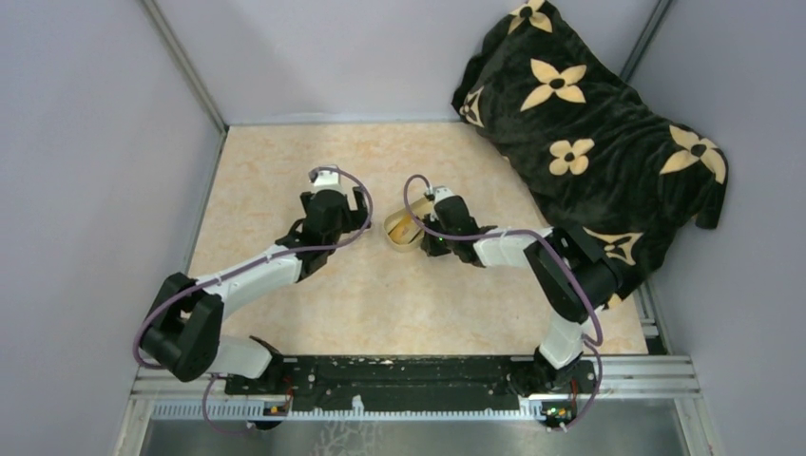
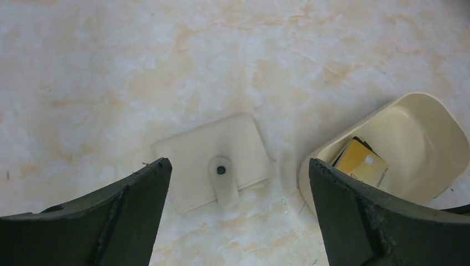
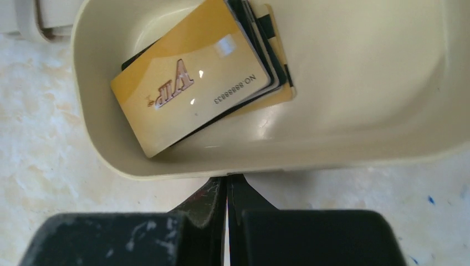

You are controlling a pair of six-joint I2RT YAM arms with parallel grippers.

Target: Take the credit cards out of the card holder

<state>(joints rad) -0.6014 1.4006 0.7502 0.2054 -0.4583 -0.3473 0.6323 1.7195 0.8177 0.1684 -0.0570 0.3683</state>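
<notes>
Left tool point(image 2: 238, 172) hangs released over the closed card holder point(image 2: 213, 163) on bare tabletop point(image 2: 166, 66); right tool point(image 3: 226, 188) sits clenched on nothing at dish point(image 3: 343, 149) rim, credit cards point(image 3: 194, 83) stacked inside.

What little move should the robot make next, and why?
Probably lower the open left hand onto the closed card holder lying below it, to open and check it; several credit cards already lie in the dish, and the right hand is shut beside it.
</notes>
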